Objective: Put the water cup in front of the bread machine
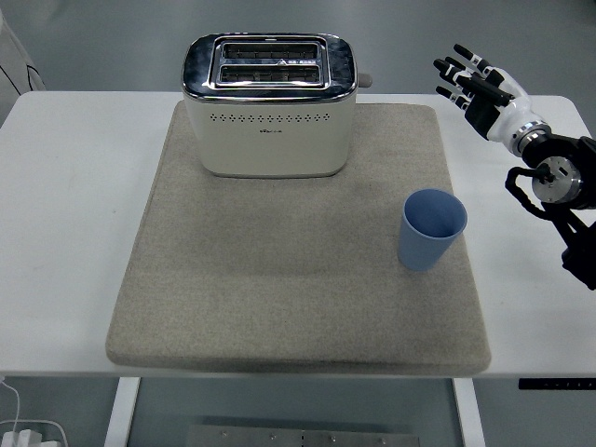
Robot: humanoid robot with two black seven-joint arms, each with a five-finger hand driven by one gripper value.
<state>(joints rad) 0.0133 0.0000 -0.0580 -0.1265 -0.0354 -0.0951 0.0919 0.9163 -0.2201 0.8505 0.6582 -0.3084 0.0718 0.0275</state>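
Head view shows my right hand point(480, 88), fingers point(456, 73) spread and empty, beyond the blue water cup point(431, 228) standing right of the bread machine point(269, 104); likely light and rigid, best gripped mid-wall.

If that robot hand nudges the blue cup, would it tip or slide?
The blue cup looks tall with a narrower base, so a high push would probably tip it. It seems empty and thin, likely light. The fabric mat under it may grip, hindering sliding.
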